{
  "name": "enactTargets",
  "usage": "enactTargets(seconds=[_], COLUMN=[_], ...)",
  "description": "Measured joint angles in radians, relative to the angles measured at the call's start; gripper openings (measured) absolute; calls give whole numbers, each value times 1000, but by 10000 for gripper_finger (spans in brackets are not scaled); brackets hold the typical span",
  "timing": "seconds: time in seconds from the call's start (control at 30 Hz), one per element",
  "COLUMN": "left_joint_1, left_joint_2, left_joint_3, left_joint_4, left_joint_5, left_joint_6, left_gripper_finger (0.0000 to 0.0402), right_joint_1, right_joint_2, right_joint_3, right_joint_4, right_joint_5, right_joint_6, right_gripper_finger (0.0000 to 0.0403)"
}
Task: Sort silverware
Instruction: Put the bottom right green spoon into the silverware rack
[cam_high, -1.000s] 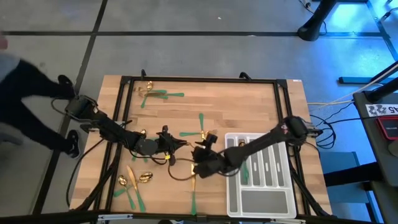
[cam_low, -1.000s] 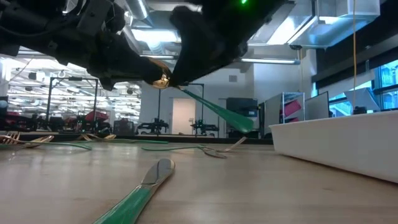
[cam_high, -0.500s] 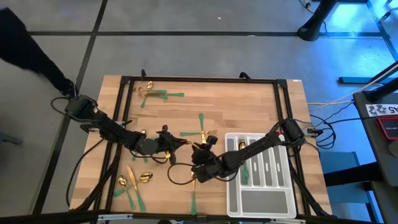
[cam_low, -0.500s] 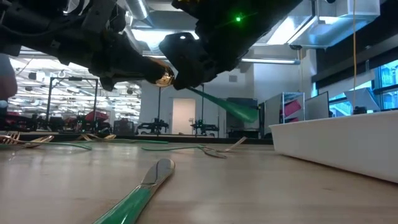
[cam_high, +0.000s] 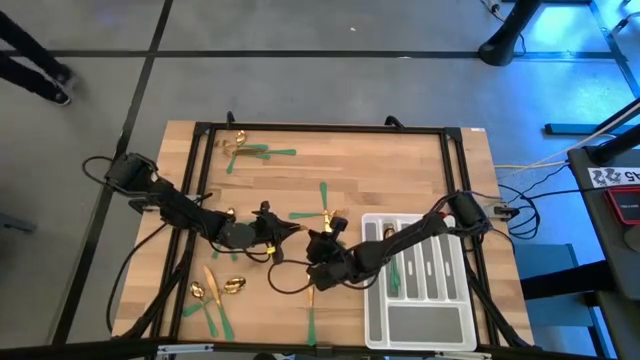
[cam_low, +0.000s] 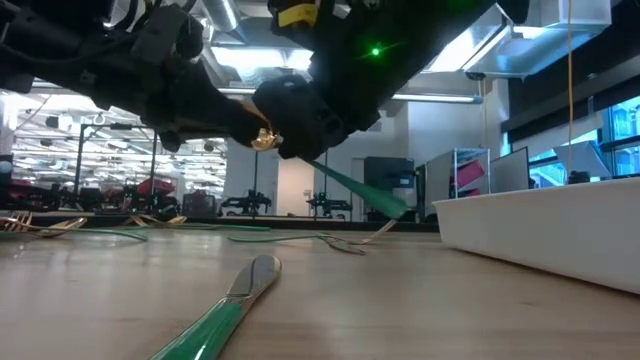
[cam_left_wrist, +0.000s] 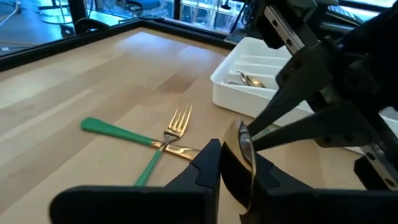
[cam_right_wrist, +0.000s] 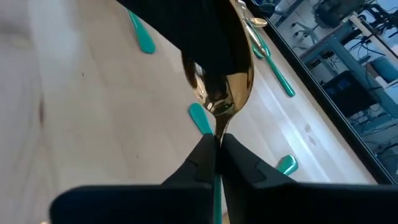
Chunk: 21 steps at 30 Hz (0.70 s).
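Note:
A gold-headed spoon (cam_low: 264, 138) with a green handle (cam_low: 365, 190) hangs above the table's middle between my two grippers. My left gripper (cam_high: 277, 236) comes from the left and is shut on the spoon's bowl. My right gripper (cam_high: 313, 246) comes from the right and is shut on the spoon just behind the bowl. More silverware lies on the wood: forks (cam_high: 248, 152) at the far left, a fork crossed with a knife at the middle, spoons and a knife (cam_high: 215, 290) near left, and a knife (cam_low: 225, 305) at the near edge. My left gripper has the spoon's bowl (cam_left_wrist: 246, 148) edge-on between its two fingers, coming nearly level from the table's left. The spoon is clear of the table. One finger (cam_right_wrist: 211, 37) covers the bowl's far part. My right gripper pinches the spoon's neck (cam_right_wrist: 217, 132), just behind the bowl, between its two fingertips (cam_right_wrist: 202, 163). It comes slanting down from the table's right, along the spoon. The green handle runs back under the gripper and slopes down, clear of the table.
The pale divided tray (cam_high: 418, 318) stands at the near right, with some silverware in its narrow slots (cam_high: 415, 265). A black frame (cam_high: 330, 128) runs round the table's edge. Cables (cam_high: 285, 272) lie under the grippers.
My right gripper has sunk a little toward the spoon and the left gripper, tipped further down, and shut on the spoon's neck. The spoon has stayed in place in the air. A person at the far left has walked away from the table.

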Motion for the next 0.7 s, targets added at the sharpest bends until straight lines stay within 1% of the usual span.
enactTargets(seconds=[0.1, 0.2, 0.3, 0.43, 0.5, 0.57, 0.63, 0.7], left_joint_1=[-2, -4, -3, -3, -8, -11, -22, -32], left_joint_2=[-1, -16, -69, -170, -213, -243, -257, -257], left_joint_3=[1, 3, 3, 3, 3, 3, 3, 3], left_joint_4=[10, -21, -137, -350, -451, -525, -577, -596], left_joint_5=[6, 7, 5, 2, 1, 1, -2, -2], left_joint_6=[35, 75, 81, 50, 20, -9, -43, -61], left_gripper_finger=[53, 86, 120, 153, 162, 166, 166, 163], right_joint_1=[-1, 0, 2, 14, 31, 50, 73, 100], right_joint_2=[-5, -7, -22, -72, -107, -153, -204, -249], right_joint_3=[12, 36, 66, 115, 141, 157, 160, 149], right_joint_4=[-31, -125, -296, -519, -601, -711, -824, -974], right_joint_5=[-12, -41, -69, -93, -104, -140, -185, -247], right_joint_6=[40, 116, 239, 412, 473, 553, 672, 834], right_gripper_finger=[7, 3, 2, 1, 1, 1, 1, 1])
